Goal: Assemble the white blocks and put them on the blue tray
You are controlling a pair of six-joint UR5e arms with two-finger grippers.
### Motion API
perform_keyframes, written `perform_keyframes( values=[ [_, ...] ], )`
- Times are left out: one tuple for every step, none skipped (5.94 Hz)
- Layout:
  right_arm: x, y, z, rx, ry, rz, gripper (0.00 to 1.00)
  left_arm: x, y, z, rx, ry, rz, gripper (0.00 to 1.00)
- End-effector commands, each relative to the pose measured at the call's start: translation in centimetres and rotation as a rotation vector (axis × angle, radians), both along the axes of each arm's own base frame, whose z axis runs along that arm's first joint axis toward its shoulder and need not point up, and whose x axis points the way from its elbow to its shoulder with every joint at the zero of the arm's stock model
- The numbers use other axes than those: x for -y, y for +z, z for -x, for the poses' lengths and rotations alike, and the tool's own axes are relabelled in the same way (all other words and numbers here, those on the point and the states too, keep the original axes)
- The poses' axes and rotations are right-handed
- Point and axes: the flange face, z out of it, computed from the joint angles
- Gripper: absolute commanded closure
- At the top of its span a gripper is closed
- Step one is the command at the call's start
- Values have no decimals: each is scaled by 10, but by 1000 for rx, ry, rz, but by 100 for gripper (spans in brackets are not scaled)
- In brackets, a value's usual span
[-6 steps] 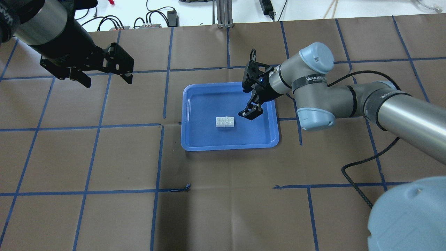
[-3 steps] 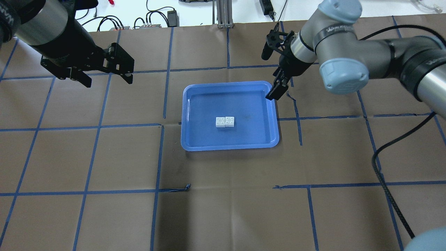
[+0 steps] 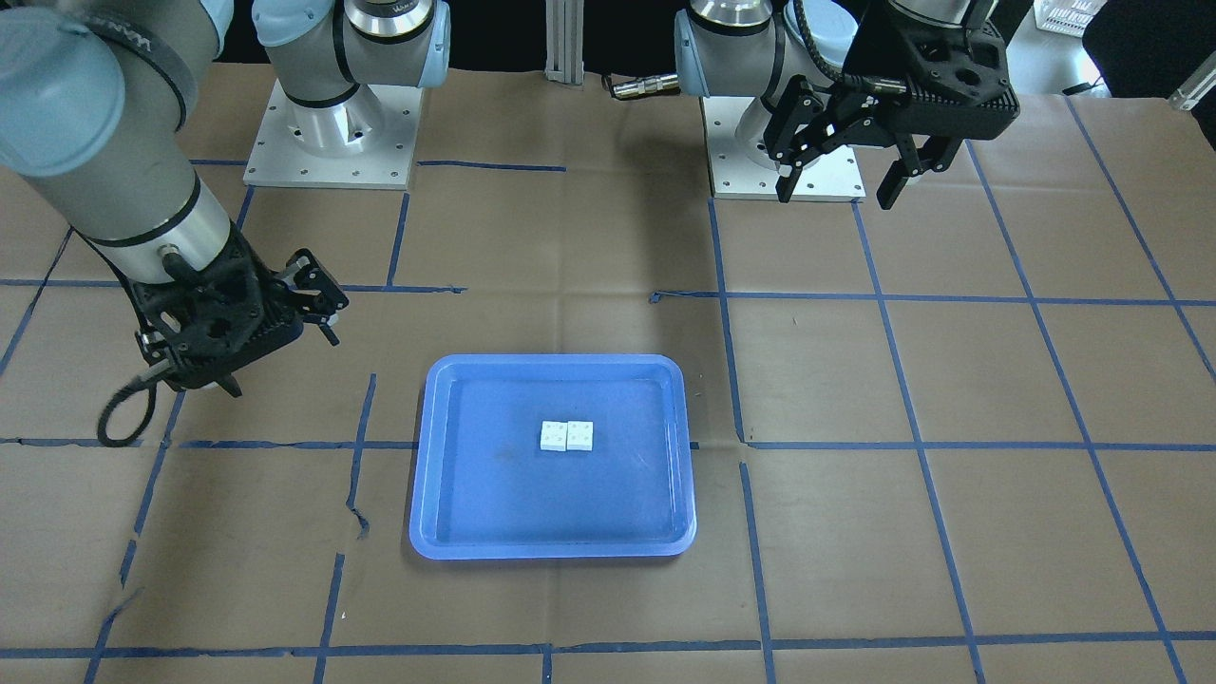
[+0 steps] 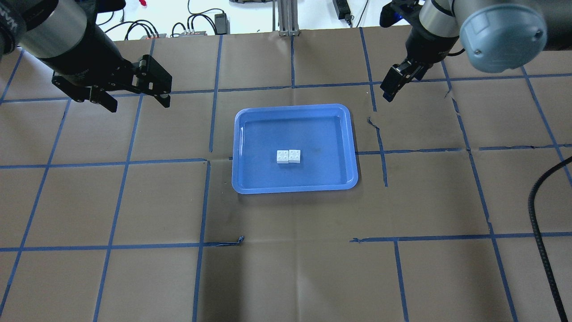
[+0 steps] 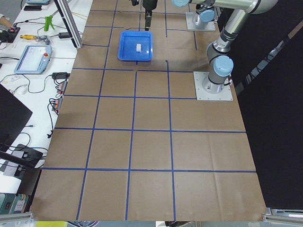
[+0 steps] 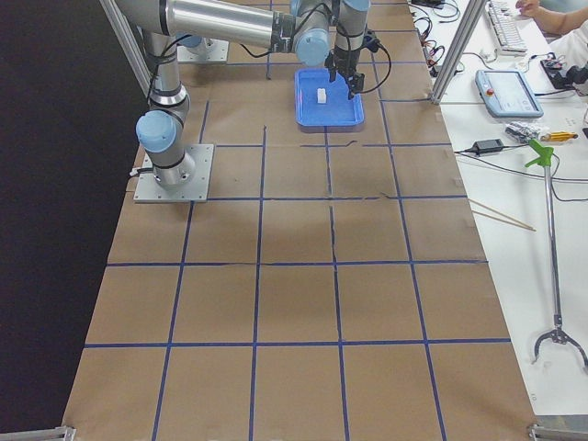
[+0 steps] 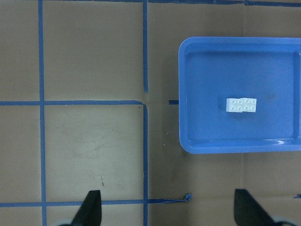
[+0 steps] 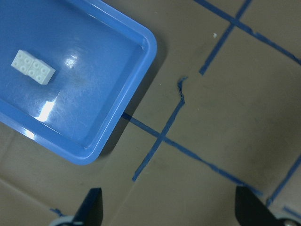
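Note:
The two white blocks [image 4: 288, 156] lie side by side, touching, in the middle of the blue tray [image 4: 313, 129]. They also show in the front view [image 3: 566, 435], on the tray [image 3: 475, 475]. My left gripper [image 4: 139, 103] is open and empty, high above the table to the far left of the tray. Its wrist view shows the blocks [image 7: 241, 105] from well above. My right gripper [image 4: 388, 91] is open and empty, off the tray past its far right corner. The right wrist view shows the blocks [image 8: 33, 67] and the tray's corner [image 8: 141, 47].
The table is covered in brown paper with a grid of blue tape [image 4: 210, 161]. Both arm bases [image 3: 328, 142] stand at the robot's side. Cables and tools lie on the white bench [image 4: 196, 18] beyond the far edge.
My right gripper has risen from over the tray's right side and moved away to the far right, clear of the tray. The blocks and the left arm have not moved.

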Motion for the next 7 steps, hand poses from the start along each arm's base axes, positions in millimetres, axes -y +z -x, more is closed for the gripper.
perform_keyframes(
  values=[
    [-34,51,11,-170,-445,-85,0,0,0,0,0,0,0,1],
    [-44,72,1,-139,-537,-90,0,0,0,0,0,0,0,1],
    [-46,68,-6,-122,-601,-104,0,0,0,0,0,0,0,1],
    [-45,68,-7,-119,-591,-105,0,0,0,0,0,0,0,1],
    [-43,64,-7,-118,-580,-110,0,0,0,0,0,0,0,1],
    [-41,61,-7,-114,-526,-112,0,0,0,0,0,0,0,1],
    [-41,61,-10,-90,-523,-118,0,0,0,0,0,0,0,1]
  ],
)
